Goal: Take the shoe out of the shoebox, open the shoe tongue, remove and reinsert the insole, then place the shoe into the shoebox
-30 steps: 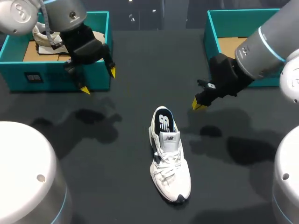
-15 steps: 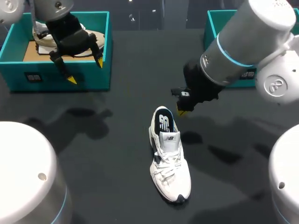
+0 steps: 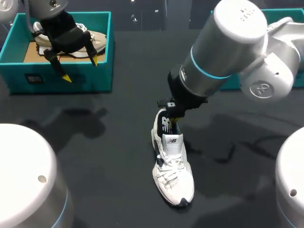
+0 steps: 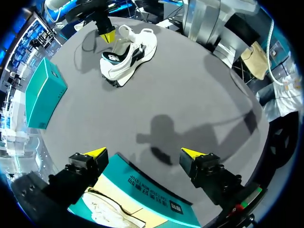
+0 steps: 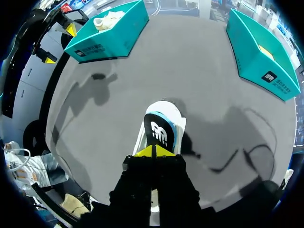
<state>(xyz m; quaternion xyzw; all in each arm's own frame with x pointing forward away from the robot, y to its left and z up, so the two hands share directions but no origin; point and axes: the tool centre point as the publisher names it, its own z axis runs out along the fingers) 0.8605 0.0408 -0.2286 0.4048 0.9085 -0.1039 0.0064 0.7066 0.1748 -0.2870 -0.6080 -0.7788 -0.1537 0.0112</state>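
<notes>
Head view looks down on a dark, matt table (image 3: pixel 118 190) with soft shadows of the arms lying across it. Two teal shoeboxes stand along its far edge. The left shoebox (image 3: pixel 57 78) sits at the far left corner, lined with brown card, and a second shoe (image 3: pixel 97 38), pale beige, lies inside it. The right shoebox (image 5: pixel 259 57) sits toward the far right corner, and in the head view my right arm hides most of it.

The white shoe (image 3: pixel 173 171) stands on its sole near the middle of the table, well apart from both boxes. Its toe points to the near edge and its heel to the far edge. Its tongue (image 3: pixel 173 141) stands up behind the laces, and a dark insole (image 3: pixel 167 124) with a white mark shows in the opening at the heel.

The right gripper (image 3: pixel 173 118) hangs right at the heel end of the shoe, its yellow tips pressed together with no gap. In the right wrist view the tips (image 5: pixel 154 151) meet just at the near end of the insole. Whether they touch it I cannot tell.

The left gripper (image 3: pixel 80 69) is over the front wall of the left shoebox, its fingers spread wide with nothing between them.
</notes>
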